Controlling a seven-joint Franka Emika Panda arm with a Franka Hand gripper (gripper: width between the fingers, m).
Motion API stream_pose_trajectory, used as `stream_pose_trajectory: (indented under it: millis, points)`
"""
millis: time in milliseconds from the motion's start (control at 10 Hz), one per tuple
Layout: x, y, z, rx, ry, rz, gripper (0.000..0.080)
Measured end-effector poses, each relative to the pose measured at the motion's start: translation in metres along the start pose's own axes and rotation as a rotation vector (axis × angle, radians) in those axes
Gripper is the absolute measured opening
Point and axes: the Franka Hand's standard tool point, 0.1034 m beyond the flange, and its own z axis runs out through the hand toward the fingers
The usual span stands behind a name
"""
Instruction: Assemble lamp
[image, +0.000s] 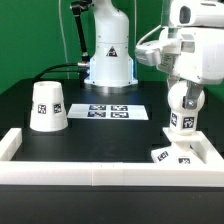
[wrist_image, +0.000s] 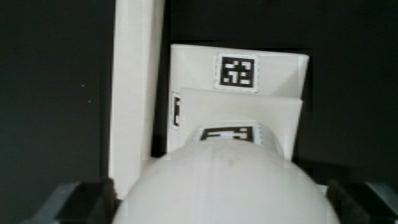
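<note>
White plastic bulb (image: 183, 121) is pinched between the gripper's (image: 182, 110) fingers (wrist_image: 75, 204), just above the low base (image: 172, 155) at the exterior view's 4 o'clock. The tapered shade (image: 48, 105) stands at 9 o'clock. The parts' square tags show no readable writing.

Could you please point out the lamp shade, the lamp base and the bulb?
lamp shade (image: 47, 104): exterior view, middle of its side wall.
lamp base (wrist_image: 240, 100): wrist view, face between its two tags.
bulb (wrist_image: 222, 185): wrist view, its rounded dome.
</note>
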Motion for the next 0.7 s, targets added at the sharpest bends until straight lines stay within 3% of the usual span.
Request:
stream_pose_trajectory:
  millis: [200, 400, 700]
  points:
    - [-0.0024, -0.0008, 0.0003, -0.002, 0.002, 0.127, 0.0576]
    - [-0.0010, -0.0022, 0.0010, -0.018, 0.010, 0.421, 0.0577]
    - [-0.0004, -0.0026, 0.0015, -0.017, 0.013, 0.749, 0.0577]
